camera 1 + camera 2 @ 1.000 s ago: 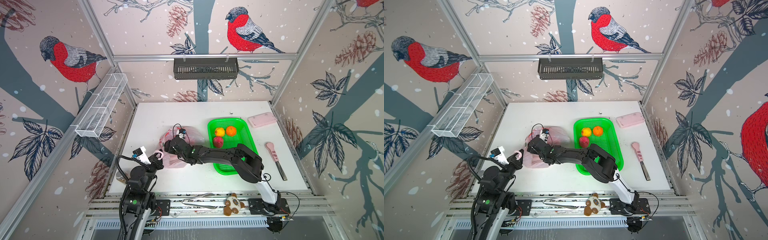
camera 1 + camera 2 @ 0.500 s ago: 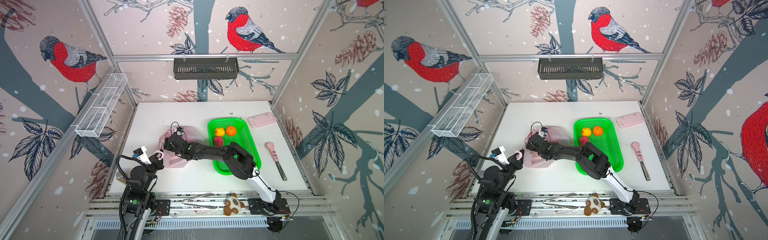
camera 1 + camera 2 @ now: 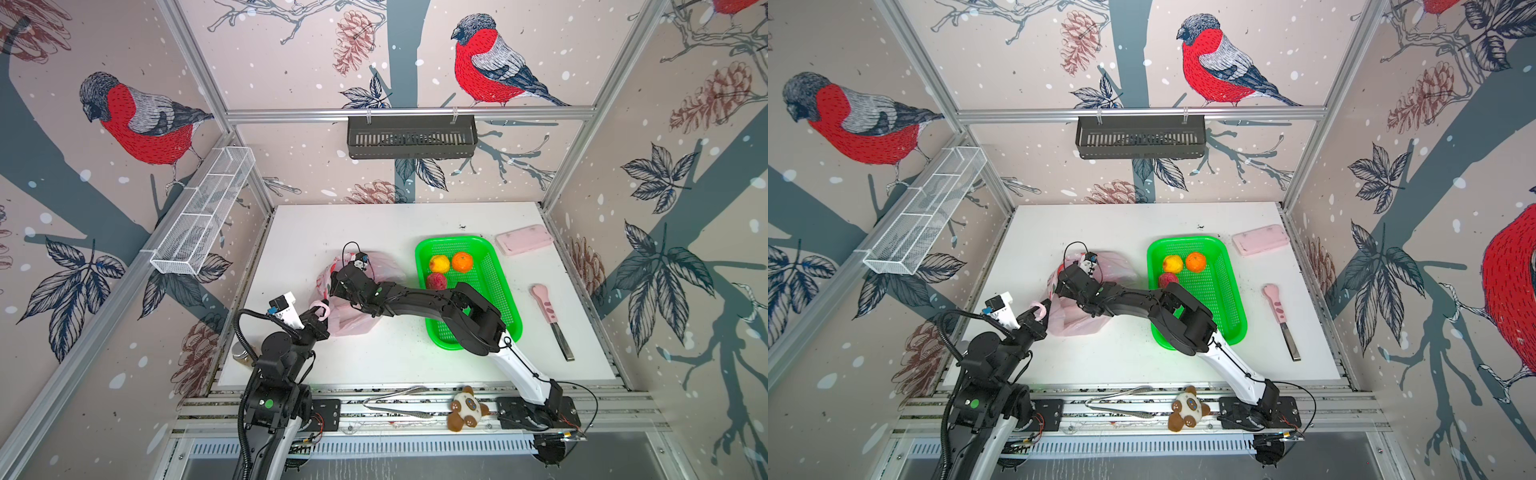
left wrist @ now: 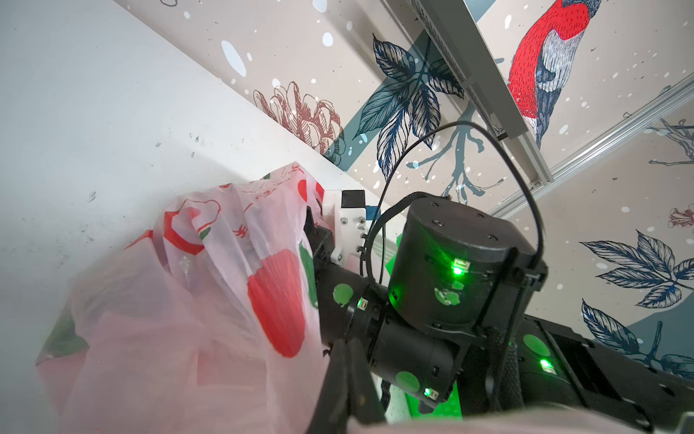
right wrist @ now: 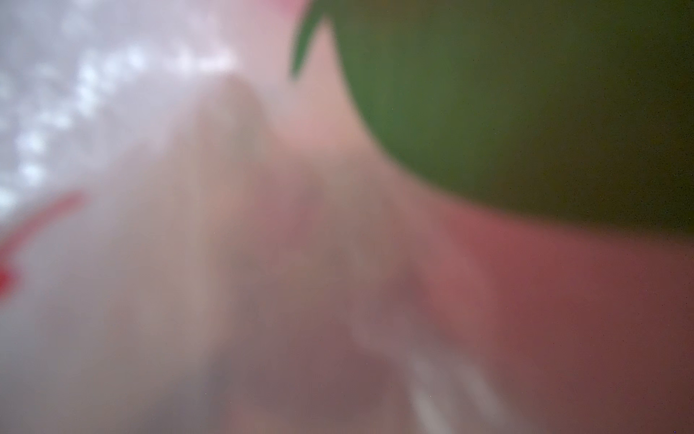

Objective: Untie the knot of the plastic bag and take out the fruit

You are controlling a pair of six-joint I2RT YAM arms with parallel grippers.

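The pink plastic bag [image 3: 357, 322] [image 3: 1077, 324] with red fruit prints lies left of the middle of the table. My left gripper [image 3: 322, 312] [image 4: 347, 349] is shut on a pale pink handle loop at the bag's near left corner. My right gripper [image 3: 338, 286] [image 3: 1061, 286] reaches across into the bag's mouth, where the plastic hides its fingers. The right wrist view shows only blurred pink film [image 5: 263, 263] with a green print. Fruit lies in the green basket [image 3: 509, 291]: two citrus [image 3: 439, 263] [image 3: 462, 262] and a red ball [image 3: 435, 281]. The knot is out of view.
A flat pink case [image 3: 523, 245] lies to the right of the basket's back right corner. A pink-handled knife [image 3: 550, 316] lies to the basket's right. A black basket [image 3: 411, 137] hangs on the back wall and a white wire rack [image 3: 203, 216] on the left wall. A plush toy [image 3: 467, 409] and tongs [image 3: 399, 405] lie on the front rail.
The right arm's elbow has drawn in toward the left while its gripper has pushed slightly deeper at the bag's mouth. The left arm and the handle it holds have not moved.
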